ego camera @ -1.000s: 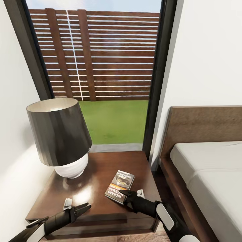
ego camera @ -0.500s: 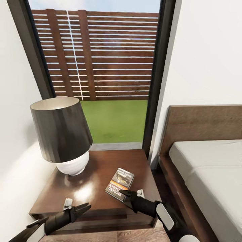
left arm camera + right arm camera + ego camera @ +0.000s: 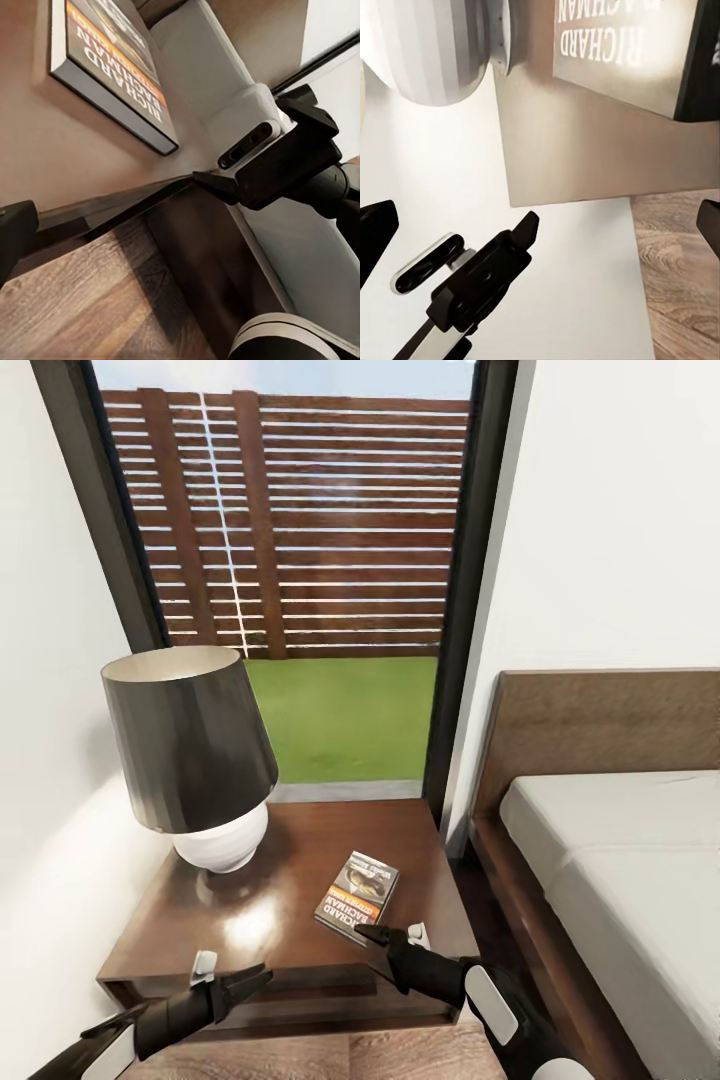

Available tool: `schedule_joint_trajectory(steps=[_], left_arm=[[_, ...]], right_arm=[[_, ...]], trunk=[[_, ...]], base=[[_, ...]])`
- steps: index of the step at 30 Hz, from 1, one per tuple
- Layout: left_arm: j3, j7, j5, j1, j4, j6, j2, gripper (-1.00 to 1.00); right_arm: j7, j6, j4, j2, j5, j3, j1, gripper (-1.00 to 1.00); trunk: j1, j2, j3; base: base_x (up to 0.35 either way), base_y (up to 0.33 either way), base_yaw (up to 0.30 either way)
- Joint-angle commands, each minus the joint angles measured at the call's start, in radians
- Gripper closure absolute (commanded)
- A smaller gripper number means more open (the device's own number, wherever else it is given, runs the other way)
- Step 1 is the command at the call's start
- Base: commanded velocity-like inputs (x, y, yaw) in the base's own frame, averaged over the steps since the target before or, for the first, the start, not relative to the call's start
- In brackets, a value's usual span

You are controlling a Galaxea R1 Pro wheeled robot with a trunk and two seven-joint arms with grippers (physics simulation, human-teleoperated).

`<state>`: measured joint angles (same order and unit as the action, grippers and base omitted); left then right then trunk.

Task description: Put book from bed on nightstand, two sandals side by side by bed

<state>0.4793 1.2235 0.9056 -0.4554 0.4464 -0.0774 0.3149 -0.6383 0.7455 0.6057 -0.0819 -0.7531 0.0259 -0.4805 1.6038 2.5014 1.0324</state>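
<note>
Book [image 3: 358, 898] is being seen lying flat on nightstand [image 3: 290, 860] near lamp [image 3: 195, 760], released. Right gripper [image 3: 392, 937], jaws spread, is being held just beside it. Judged light, stiff, thin; best gripped at an edge.

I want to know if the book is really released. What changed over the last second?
The view has drawn back, so the nightstand sits farther off. The right gripper, open, has drawn back toward the book's near edge. The book still lies flat on the nightstand; the left gripper stays open and empty.
</note>
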Motion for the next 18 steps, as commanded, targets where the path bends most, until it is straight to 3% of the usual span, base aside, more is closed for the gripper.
schedule_joint_trajectory(steps=[1,4,9,18], left_arm=[[0.007,0.002,0.010,-0.001,0.001,-0.008,0.000,-1.00],[0.007,-0.001,0.010,-0.001,0.001,-0.008,-0.002,-1.00],[0.007,-0.057,0.010,-0.001,0.001,-0.008,-0.004,-1.00],[0.007,-0.065,0.009,-0.001,0.001,-0.004,-0.010,-1.00]], right_arm=[[0.000,0.005,0.000,0.000,-0.003,0.000,0.000,-1.00],[0.000,0.005,0.000,0.000,-0.003,0.000,0.000,-1.00],[0.000,0.005,0.000,0.000,-0.003,0.000,-0.001,-1.00],[0.000,0.005,0.000,-0.001,-0.003,0.000,-0.001,-1.00]], trunk=[[0.000,0.000,0.001],[0.000,0.000,0.001],[0.000,0.000,0.001],[0.000,0.000,0.001]], base=[[-0.007,0.000,0.000],[-0.004,0.000,0.000],[0.000,0.000,0.000],[0.081,0.000,0.000]])
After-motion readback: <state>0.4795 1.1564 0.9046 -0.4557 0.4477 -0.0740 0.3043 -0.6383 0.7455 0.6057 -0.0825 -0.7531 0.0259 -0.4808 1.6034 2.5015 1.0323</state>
